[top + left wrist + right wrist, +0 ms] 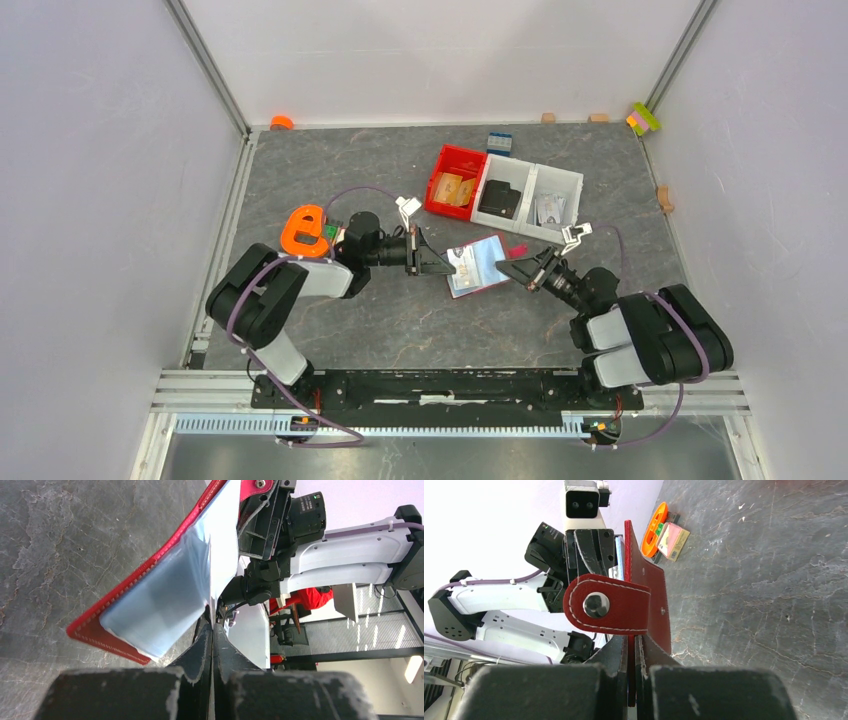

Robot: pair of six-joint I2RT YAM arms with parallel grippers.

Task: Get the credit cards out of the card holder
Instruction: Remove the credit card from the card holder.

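Observation:
The dark red card holder (478, 266) hangs open above the table between my two grippers. My right gripper (507, 269) is shut on its right edge; in the right wrist view the red leather (651, 595) runs down between the fingers (631, 647), and its snap strap (606, 604) hangs in front. My left gripper (441, 264) is at the holder's left side. In the left wrist view its jaws (212, 630) are pressed together on the thin edge of a pale credit card (225, 545), which stands out of the holder (100, 625). A light blue plastic sleeve lies inside the holder.
A red bin (455, 185) with tan pieces and a white divided bin (530, 195) stand behind the holder. An orange object (305, 230) sits beside the left arm. A blue block (499, 143), small wooden pieces (548, 118) and coloured blocks (644, 118) lie along the back edge.

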